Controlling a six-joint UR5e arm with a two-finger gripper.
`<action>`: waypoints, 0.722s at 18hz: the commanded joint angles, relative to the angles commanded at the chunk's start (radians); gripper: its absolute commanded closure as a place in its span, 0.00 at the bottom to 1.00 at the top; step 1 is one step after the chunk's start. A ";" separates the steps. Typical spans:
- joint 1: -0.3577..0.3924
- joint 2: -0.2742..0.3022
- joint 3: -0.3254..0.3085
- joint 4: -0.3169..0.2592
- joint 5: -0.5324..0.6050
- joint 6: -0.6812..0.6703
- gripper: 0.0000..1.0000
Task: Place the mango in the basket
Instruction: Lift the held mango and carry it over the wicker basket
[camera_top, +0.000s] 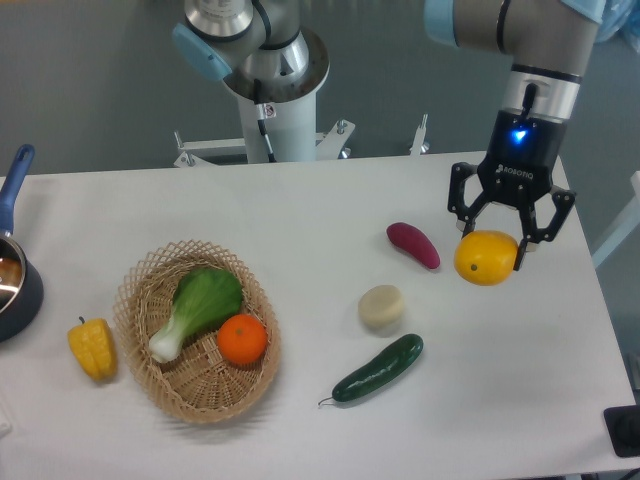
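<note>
Fixed camera view, places given from the basket. Round woven wicker, sitting on the left part of the white table. Inside: a leafy green bok choy lying diagonally, and a small round orange touching its leafy end on the right.

Far to the right of the basket, near the table's right edge: the mango, glossy yellow-orange, held above the table top. Directly over it, the gripper, black, hanging from the arm with a blue light lit on its wrist. Fingers closed, one on either side of the mango's upper half, gripping it; the pads touch the fruit. Their grip holds it up.

Between basket and mango, right of the basket: a purple-red sweet potato just left of the mango and apart from it; a pale round potato nearer the basket; a dark green cucumber lying diagonally below that.

Just left of the basket: a yellow bell pepper, close to the rim. Farther left, at the frame edge: a dark pot with a blue handle, partly cut off.
</note>
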 joint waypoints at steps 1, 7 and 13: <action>-0.031 -0.002 -0.002 0.006 0.002 -0.060 0.59; -0.138 -0.011 -0.038 0.017 0.035 -0.177 0.59; -0.304 -0.057 -0.043 0.018 0.217 -0.188 0.59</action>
